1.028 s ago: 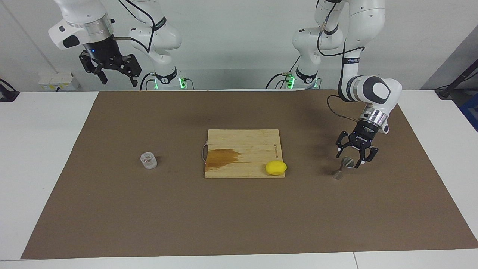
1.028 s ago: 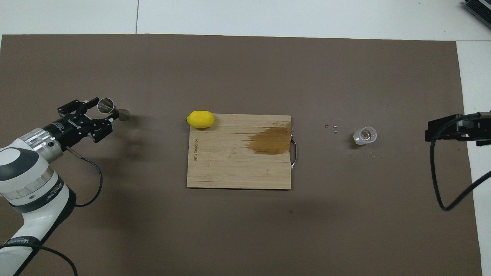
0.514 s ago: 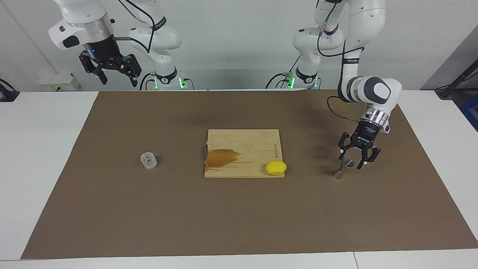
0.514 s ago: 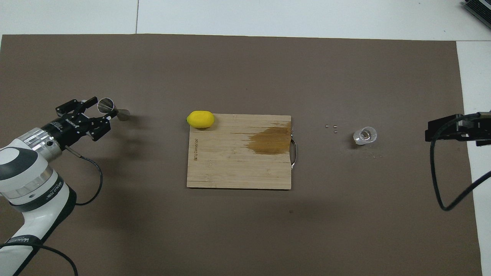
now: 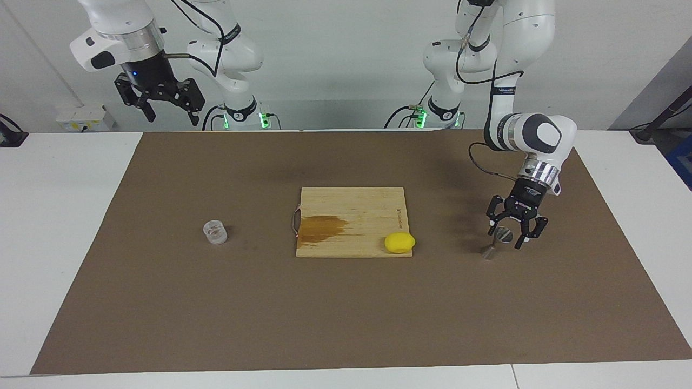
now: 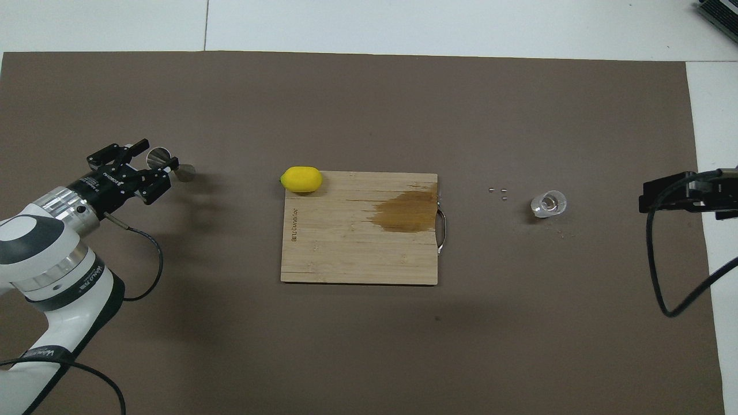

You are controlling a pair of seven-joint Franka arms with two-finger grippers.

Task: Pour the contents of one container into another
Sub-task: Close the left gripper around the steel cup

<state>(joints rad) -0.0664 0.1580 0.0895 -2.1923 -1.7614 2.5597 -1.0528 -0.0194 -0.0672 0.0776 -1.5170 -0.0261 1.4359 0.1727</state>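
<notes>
We note the brown mat (image 5: 346,302) spread over the white table (image 5: 65,216), a wooden cutting board (image 5: 351,210) at its middle

On the board: a dark wet-looking stain (image 5: 321,226) by the metal handle (image 5: 294,220), and a yellow lemon (image 5: 399,242) at the corner farthest from the robots, toward the left arm's end

We find the metal jigger (image 5: 496,242) standing on the mat toward the left arm's end, well apart from the board, base on the mat, open cone up; in the overhead view the jigger (image 6: 169,164) shows its round mouth

Left gripper (image 5: 507,234) sits low at the jigger's upper cone, one fingertip on each side of the rim, fingers partly closed; we cannot tell if they touch or grip the metal. Overhead, the left gripper (image 6: 154,158) brackets the cup mouth the same way

We see the glass cup (image 5: 214,232) upright on the mat toward the right arm's end, well apart from the board; overhead, the cup (image 6: 548,203) has a few tiny specks (image 6: 499,192) beside it

Right gripper (image 5: 169,112) waits high above the mat toward the right arm's end, fingers spread wide, holding nothing
</notes>
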